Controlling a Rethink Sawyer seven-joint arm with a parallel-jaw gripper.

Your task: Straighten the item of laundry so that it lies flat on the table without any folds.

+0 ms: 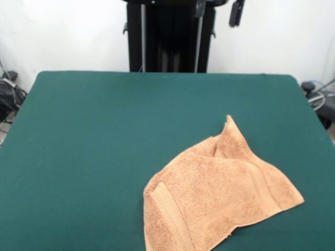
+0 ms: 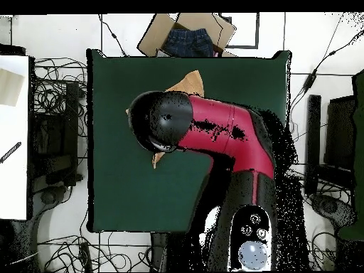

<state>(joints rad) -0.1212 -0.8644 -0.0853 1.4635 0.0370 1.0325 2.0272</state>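
Working from the largest item down, I note the table [image 1: 104, 157] first: its dark green top fills the front view, and the only thing lying on it is the towel.

The arm [image 2: 227, 135] comes next. In the overhead view its red link and black head hang over the middle of the table, covering most of the towel beneath. In the front view only the dark tip of the gripper shows at the top edge, at about 12 o'clock, well apart from the cloth. The gripper's fingers stand apart there, so I can tell that it is released, not clenched.

The towel [image 1: 220, 193] lies toward 5 o'clock in the front view, near the table's lower edge and running off the bottom of the picture. It is not flat: one layer is folded over another, and a corner [image 1: 229, 121] stands up in a peak pointing toward 12 o'clock. A woven border band [image 1: 167, 209] runs along the lower left portion. The long axis runs roughly from 7 o'clock to 1 o'clock.

In the overhead view, two tan tips show past the arm's head: one [image 2: 190, 82] at about 1 o'clock of the head, one [image 2: 156, 160] at about 6 o'clock. I judge the towel to lie directly under the arm, so the coming move is chiefly downward, onto a folded edge.
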